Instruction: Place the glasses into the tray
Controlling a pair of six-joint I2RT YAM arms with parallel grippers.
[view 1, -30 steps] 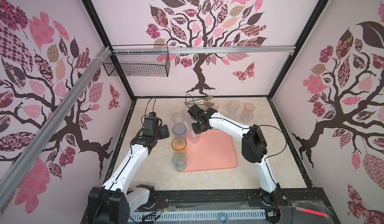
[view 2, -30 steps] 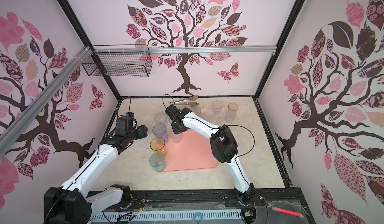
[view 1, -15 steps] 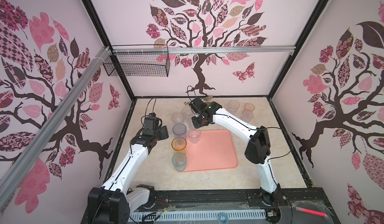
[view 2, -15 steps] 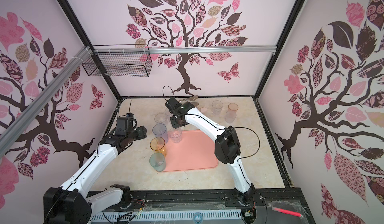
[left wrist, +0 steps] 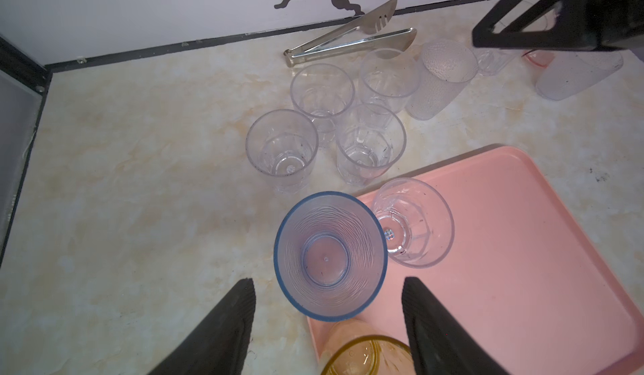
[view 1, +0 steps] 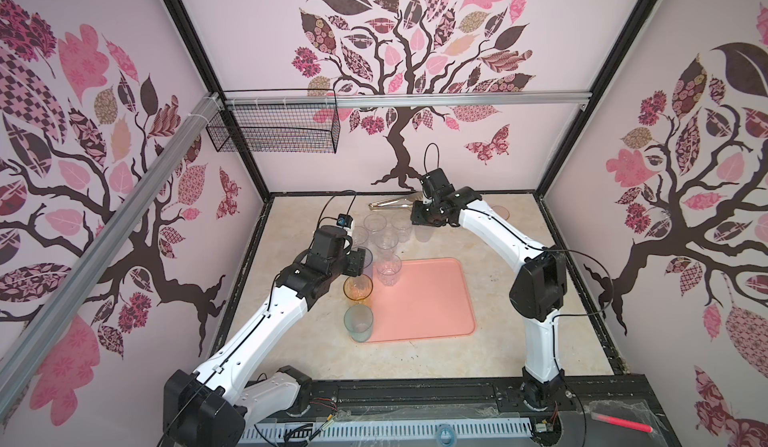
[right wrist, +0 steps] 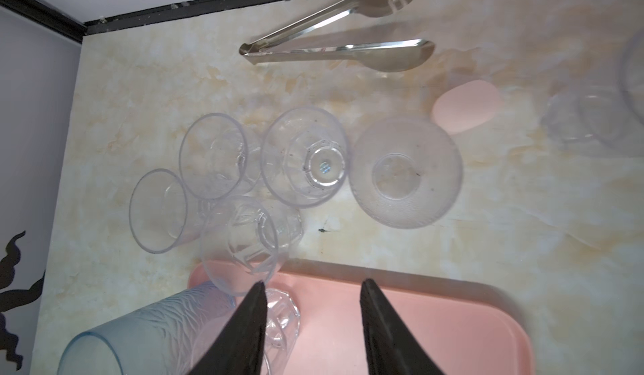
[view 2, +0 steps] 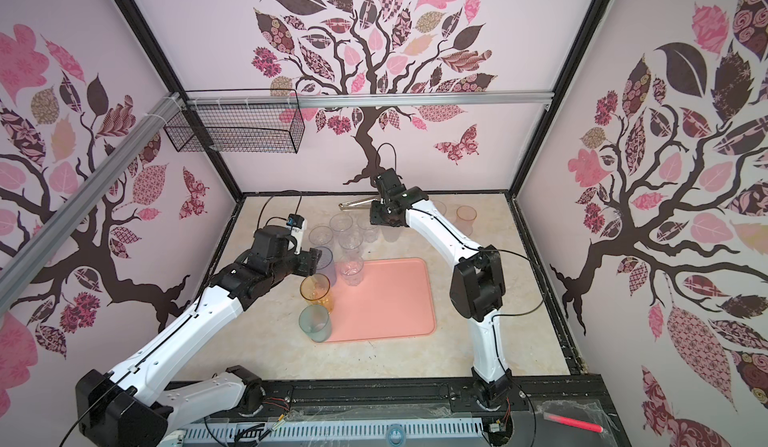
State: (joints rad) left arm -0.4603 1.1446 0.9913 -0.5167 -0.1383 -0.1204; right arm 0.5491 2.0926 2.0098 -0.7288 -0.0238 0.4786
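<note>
My left arm [view 1: 266, 316] reaches forward, its jaws spread wide, empty; my right arm [view 1: 494, 233] stretches far forward, jaws parted, empty.

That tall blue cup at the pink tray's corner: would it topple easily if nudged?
The blue tumbler looks like translucent plastic, so it is probably light and unlikely to shatter. It is tall, with a base narrower than its rim, so a nudge near the top would likely tip it. Its ribbed wall may aid grip.

walls [view 1: 249, 29]: pink tree decals [view 1: 399, 154] | floor [view 1: 519, 341]: beige marble | wire basket [view 1: 282, 133] on rail [view 1: 457, 99]
</note>
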